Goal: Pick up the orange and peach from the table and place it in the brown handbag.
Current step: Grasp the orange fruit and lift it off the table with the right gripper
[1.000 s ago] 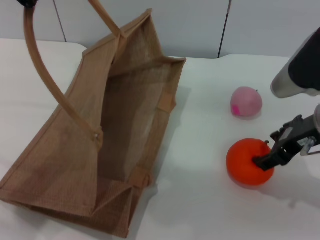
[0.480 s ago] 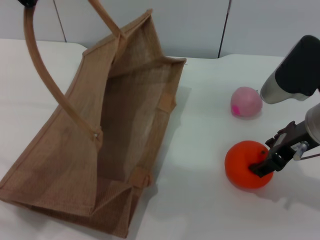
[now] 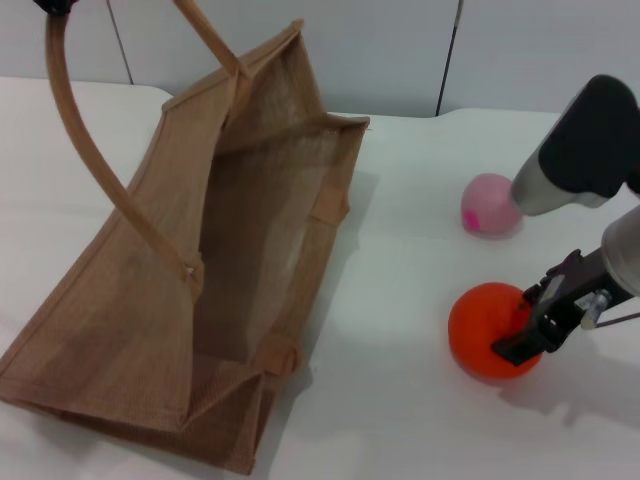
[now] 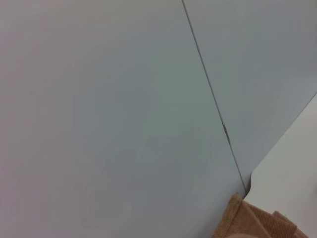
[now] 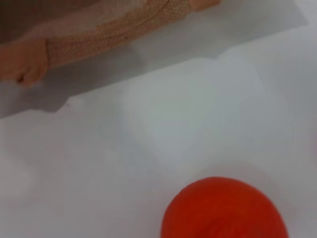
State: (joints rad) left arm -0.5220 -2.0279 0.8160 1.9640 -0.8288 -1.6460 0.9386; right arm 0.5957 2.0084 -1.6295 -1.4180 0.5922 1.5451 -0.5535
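The orange (image 3: pixel 475 330) sits on the white table at the right; it also fills the lower edge of the right wrist view (image 5: pixel 223 210). My right gripper (image 3: pixel 512 340) is open at it, one dark finger lying across its near right side and the other hidden behind the fruit. The pale pink peach (image 3: pixel 485 205) lies farther back, its right edge covered by my right forearm. The brown handbag (image 3: pixel 150 270) lies tilted open on the left, mouth facing the fruit. My left gripper (image 3: pixel 55 5) holds one handle up at the top left corner.
The bag's near corner and edge (image 5: pixel 99 34) show in the right wrist view, with bare white table (image 3: pixel 400 300) between the bag and the orange. A grey panelled wall (image 4: pixel 124 99) stands behind the table. A corner of the handbag (image 4: pixel 252 223) shows in the left wrist view.
My right arm has swung left and forward, and the orange has shifted slightly left with the gripper. The arm now covers the peach's right edge. The bag and left arm have stayed put.
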